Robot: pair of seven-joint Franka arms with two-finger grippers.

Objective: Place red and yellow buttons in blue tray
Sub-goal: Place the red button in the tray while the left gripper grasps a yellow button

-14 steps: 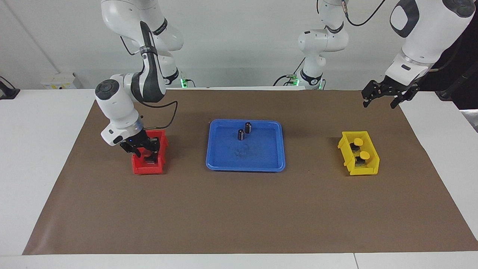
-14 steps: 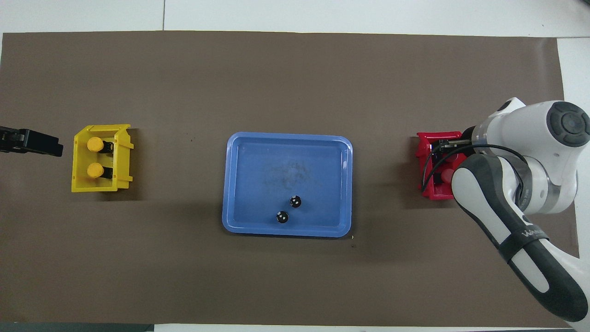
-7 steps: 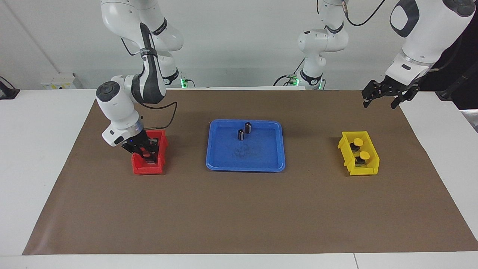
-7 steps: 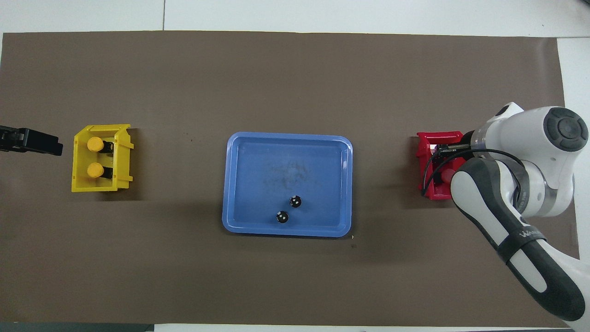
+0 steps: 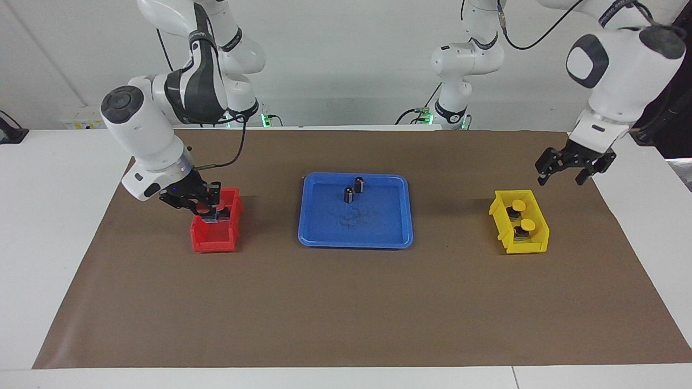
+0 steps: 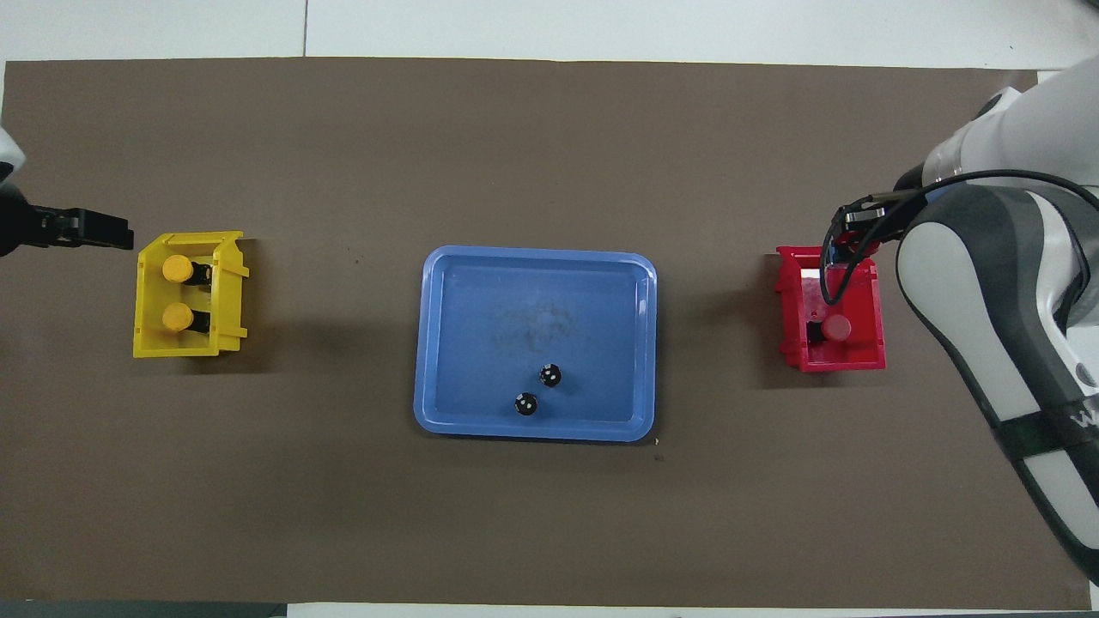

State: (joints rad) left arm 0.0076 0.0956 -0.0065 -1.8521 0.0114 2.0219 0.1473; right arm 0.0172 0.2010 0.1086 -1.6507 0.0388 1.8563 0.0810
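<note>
My right gripper (image 5: 206,207) is shut on a red button (image 5: 204,205) and holds it just above the red bin (image 5: 213,243). In the overhead view this gripper (image 6: 857,230) sits over the bin's end farther from the robots. A second red button (image 6: 834,326) rests in the red bin (image 6: 874,360). Two yellow buttons (image 5: 518,205) (image 5: 527,223) sit in the yellow bin (image 5: 535,246); they also show in the overhead view (image 6: 177,269) (image 6: 177,317). My left gripper (image 5: 573,172) is open, in the air beside the yellow bin. The blue tray (image 5: 354,242) (image 6: 532,283) lies mid-table.
Two small dark cylinders (image 5: 359,184) (image 5: 349,194) stand in the blue tray, at its side nearer the robots; they also show in the overhead view (image 6: 550,375) (image 6: 525,404). A brown mat (image 5: 346,313) covers the table.
My right gripper has risen out of the red bin with a red button in it. My left gripper has come down and closer to the yellow bin.
</note>
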